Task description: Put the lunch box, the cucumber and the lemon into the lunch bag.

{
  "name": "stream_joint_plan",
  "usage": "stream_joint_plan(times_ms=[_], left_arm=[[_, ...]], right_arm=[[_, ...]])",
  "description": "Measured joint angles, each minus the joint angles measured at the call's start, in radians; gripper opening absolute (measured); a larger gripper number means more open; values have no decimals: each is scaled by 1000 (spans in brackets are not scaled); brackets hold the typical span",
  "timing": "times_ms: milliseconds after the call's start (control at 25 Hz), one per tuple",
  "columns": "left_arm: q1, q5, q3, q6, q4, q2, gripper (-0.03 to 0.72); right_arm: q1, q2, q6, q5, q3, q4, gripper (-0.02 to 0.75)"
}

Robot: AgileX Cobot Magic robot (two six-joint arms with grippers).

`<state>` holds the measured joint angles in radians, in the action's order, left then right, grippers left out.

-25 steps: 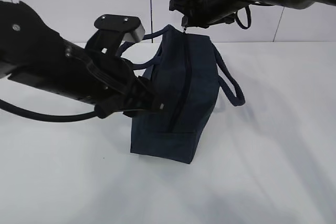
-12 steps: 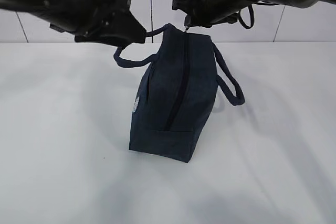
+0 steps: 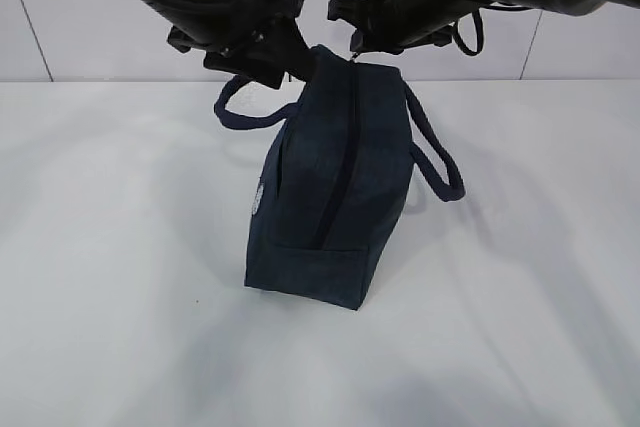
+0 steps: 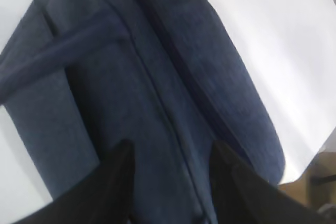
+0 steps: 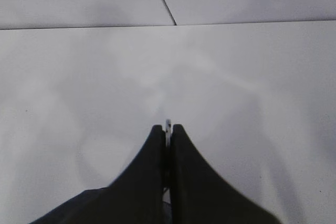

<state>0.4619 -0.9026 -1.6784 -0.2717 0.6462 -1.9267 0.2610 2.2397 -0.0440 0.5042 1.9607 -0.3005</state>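
Note:
The dark navy lunch bag (image 3: 335, 177) stands upright mid-table with its top zipper (image 3: 338, 172) running toward me, and it looks closed. My right gripper (image 3: 352, 47) is at the bag's far top end, shut on the silver ring pull (image 5: 167, 124), which shows as a thin sliver between the fingertips. My left gripper (image 3: 272, 55) hovers at the far left top corner, above the left handle (image 3: 235, 112). In the left wrist view the left gripper (image 4: 172, 150) is open, with only the lunch bag (image 4: 157, 77) fabric below it. The lunch box, cucumber and lemon are out of view.
The bag sits on a white table (image 3: 120, 277) with a white tiled wall (image 3: 120, 17) behind. The right handle (image 3: 442, 162) loops outward to the right. The table's edge (image 4: 307, 174) shows in the left wrist view.
My left arm lifted away from the bag's left side and swung back to its far top corner, with the jaws opening. The right gripper has stayed on the ring pull.

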Motion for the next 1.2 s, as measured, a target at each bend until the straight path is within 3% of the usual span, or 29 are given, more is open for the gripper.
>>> stream_joint_plan(times_ms=[200,400,560,640,1000,1200], left_arm=[[0,-55,-129,15,-15,-117,339],[0,-61,-160,22,-16,-186,313],[0,-80,-167,22,-16,-187,66],[0,-97,-167,20,-18,-187,8],[2,-166,-168,-67,-33,-181,-8],[35,-207,-168,-94,-84,-154,-8]], right_arm=[[0,0,0,7,0,0,17],[0,0,3,13,0,0,18],[0,0,7,14,0,0,18],[0,0,8,14,0,0,17],[0,6,9,36,0,6,18],[0,28,9,104,1,-7,18]])
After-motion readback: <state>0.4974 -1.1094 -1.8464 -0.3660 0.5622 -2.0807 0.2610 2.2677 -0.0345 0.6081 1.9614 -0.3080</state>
